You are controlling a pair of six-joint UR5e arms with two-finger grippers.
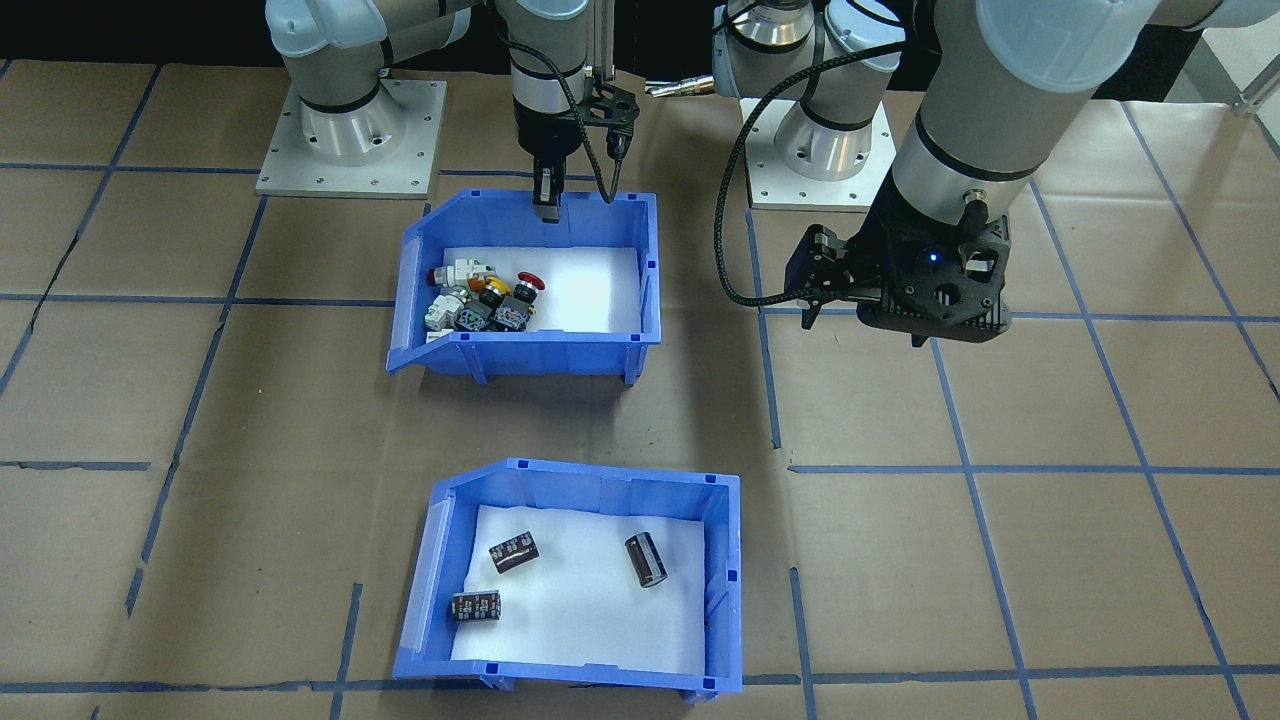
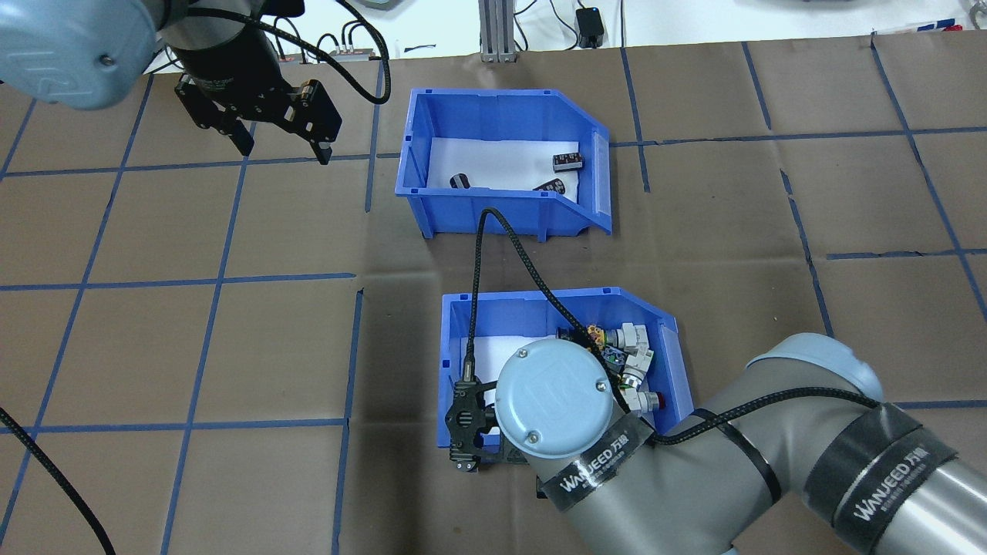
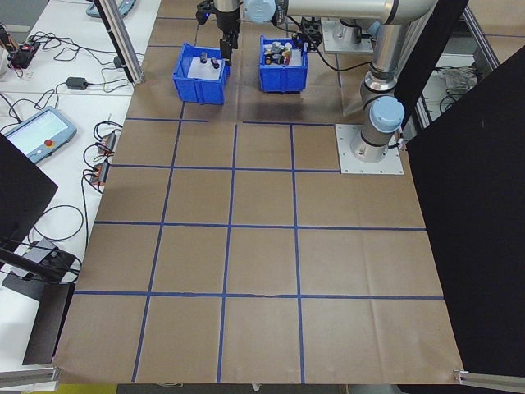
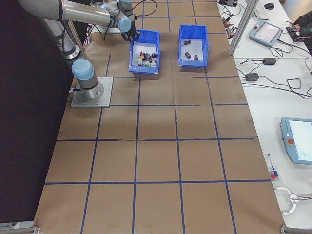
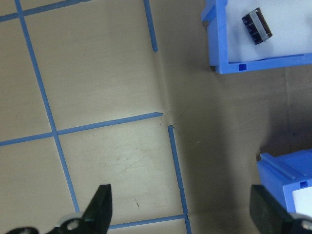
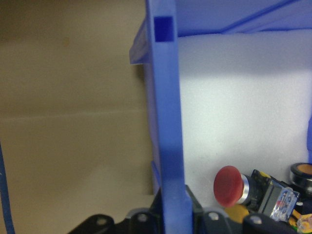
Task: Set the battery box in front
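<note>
A: Where does the battery box (image 1: 580, 575) sit?

B: On the table's operator side, far from the robot's bases, with three dark cylinders (image 1: 513, 552) loose on its white foam liner (image 2: 501, 158). The switch bin (image 1: 530, 285), full of push-button switches (image 1: 480, 295), stands between it and the robot, well apart from it.

A: And the grippers?

B: The right gripper (image 1: 546, 197) is at the switch bin's rear wall (image 6: 165, 122). In its wrist view the wall runs straight down between the jaws, which appear closed on it. The left gripper (image 2: 262, 123) hangs above bare table beside the battery box, jaws spread wide, holding nothing.

A: What worries you?

B: The grip is on a thin plastic wall, at one edge. If the bin is lifted or dragged from there, I judge it may tilt or twist, and the switches could slide toward the sloped cut-out and spill. A slip would drop the bin askew.

A: Anything else?

B: Any swap needs clearance; moving one bin could knock the other and set the cylinders rolling.
</note>
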